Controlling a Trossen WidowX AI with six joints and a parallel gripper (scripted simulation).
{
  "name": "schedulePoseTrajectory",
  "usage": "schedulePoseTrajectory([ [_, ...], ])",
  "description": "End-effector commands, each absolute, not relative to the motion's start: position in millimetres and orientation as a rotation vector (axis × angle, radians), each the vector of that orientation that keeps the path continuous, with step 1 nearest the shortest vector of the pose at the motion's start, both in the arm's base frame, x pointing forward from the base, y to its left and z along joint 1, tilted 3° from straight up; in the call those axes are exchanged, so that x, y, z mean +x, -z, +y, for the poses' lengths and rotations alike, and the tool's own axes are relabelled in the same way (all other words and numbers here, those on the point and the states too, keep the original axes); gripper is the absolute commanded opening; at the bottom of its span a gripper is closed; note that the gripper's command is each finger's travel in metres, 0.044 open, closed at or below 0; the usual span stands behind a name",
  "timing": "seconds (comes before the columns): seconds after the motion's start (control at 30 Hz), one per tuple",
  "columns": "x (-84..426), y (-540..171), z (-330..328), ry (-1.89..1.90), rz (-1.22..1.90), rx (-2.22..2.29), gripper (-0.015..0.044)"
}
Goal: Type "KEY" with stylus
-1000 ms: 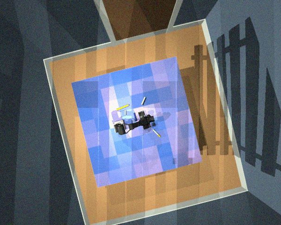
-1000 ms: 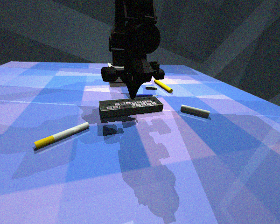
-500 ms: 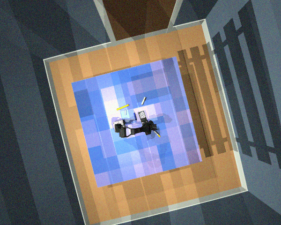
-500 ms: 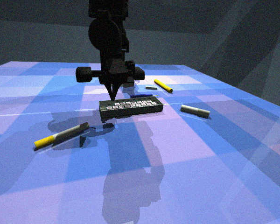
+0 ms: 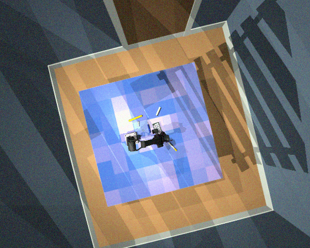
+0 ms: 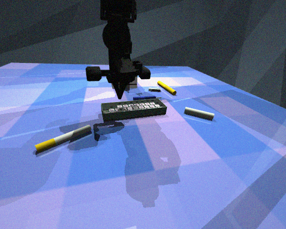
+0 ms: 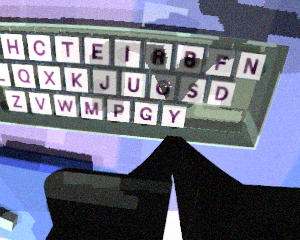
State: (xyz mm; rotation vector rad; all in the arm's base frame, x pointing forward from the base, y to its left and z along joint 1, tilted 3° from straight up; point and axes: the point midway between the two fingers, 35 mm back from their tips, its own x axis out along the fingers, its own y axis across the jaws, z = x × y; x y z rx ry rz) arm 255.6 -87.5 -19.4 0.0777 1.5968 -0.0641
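Note:
The dark keyboard (image 5: 156,125) (image 6: 136,115) (image 7: 215,134) lies flat with white lettered keys. The blue stylus with a thin tip (image 5: 149,127) (image 6: 144,98) (image 7: 42,158) lies on the desk beside the keyboard, along its Z-to-Y row side. My gripper (image 6: 119,97) (image 7: 172,142) is shut, with nothing visible between its fingers. In the wrist view its tips show just below the Y key (image 7: 174,118); in the exterior view they are above the keyboard's rear left part. The stylus is away from the fingers. The E and K keys are visible in the wrist view.
A yellow stick (image 5: 135,118) (image 6: 166,88) and a small pale block (image 5: 138,123) (image 6: 154,89) lie beyond the stylus. A white cylinder (image 5: 158,110) (image 6: 199,113) lies off one keyboard end, a yellow-and-white stick (image 5: 173,146) (image 6: 45,144) off the other. Arm shadows cross some keys.

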Motion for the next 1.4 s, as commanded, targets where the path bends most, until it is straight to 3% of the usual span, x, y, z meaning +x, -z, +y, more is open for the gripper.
schedulePoseTrajectory([
  [0.0,251,19,-83,0.072,1.59,0.082,0.0],
  [0.23,251,19,-81,0.072,1.59,0.082,0.0],
  [0.5,259,19,-3,0.066,1.59,0.087,0.0],
  [0.97,259,19,-1,0.066,1.59,0.087,0.0],
  [1.17,261,-39,-2,0.066,1.589,0.087,0.0],
  [1.37,261,-42,-2,0.066,1.589,0.087,0.0],
])
